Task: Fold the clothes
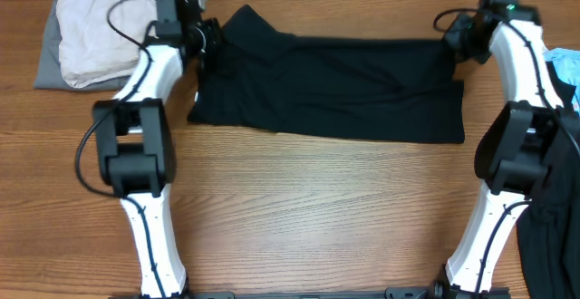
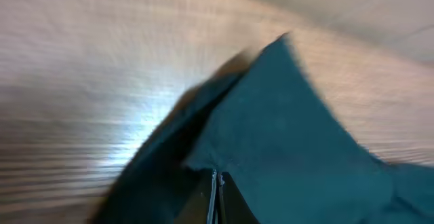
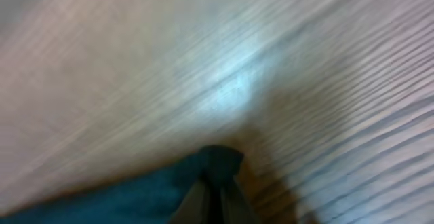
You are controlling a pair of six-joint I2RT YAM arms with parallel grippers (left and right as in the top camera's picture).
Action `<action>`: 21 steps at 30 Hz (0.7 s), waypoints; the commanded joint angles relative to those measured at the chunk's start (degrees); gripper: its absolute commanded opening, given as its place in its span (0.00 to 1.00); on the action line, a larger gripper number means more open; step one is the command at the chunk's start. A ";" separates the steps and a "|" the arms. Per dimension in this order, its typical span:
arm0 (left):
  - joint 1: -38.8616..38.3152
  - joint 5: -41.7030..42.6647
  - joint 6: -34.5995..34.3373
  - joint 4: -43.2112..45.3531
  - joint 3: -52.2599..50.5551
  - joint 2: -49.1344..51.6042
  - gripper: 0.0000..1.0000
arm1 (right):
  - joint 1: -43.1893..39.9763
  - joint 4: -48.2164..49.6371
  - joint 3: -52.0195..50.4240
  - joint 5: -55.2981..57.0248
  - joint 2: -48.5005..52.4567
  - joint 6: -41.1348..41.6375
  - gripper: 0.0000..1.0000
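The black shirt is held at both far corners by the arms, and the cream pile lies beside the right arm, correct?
No: the overhead view shows the cream pile beside the left arm. The left gripper and right gripper do hold the black shirt.

I see soft matt black cloth in the shirt [image 1: 335,86], a smooth, faintly shiny wood-grain table [image 1: 317,208], rumpled cream cloth [image 1: 100,27], and glossy white plastic arms [image 1: 154,68].

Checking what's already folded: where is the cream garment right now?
In the overhead view, the cream garment lies bunched at the far-left corner of the table, on a grey cloth, just left of the left gripper and the black T-shirt.
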 commanded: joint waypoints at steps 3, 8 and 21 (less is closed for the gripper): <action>0.92 1.03 0.68 -1.66 1.44 -8.31 0.04 | -0.39 -3.56 4.87 1.11 -0.28 0.20 0.04; 0.92 1.05 1.05 -6.60 1.44 -12.33 0.04 | -0.39 -6.58 5.03 1.09 -0.28 0.22 0.04; -3.91 8.22 1.73 -2.80 1.44 -1.95 0.68 | 0.46 -7.48 5.03 -0.63 -0.28 0.22 0.04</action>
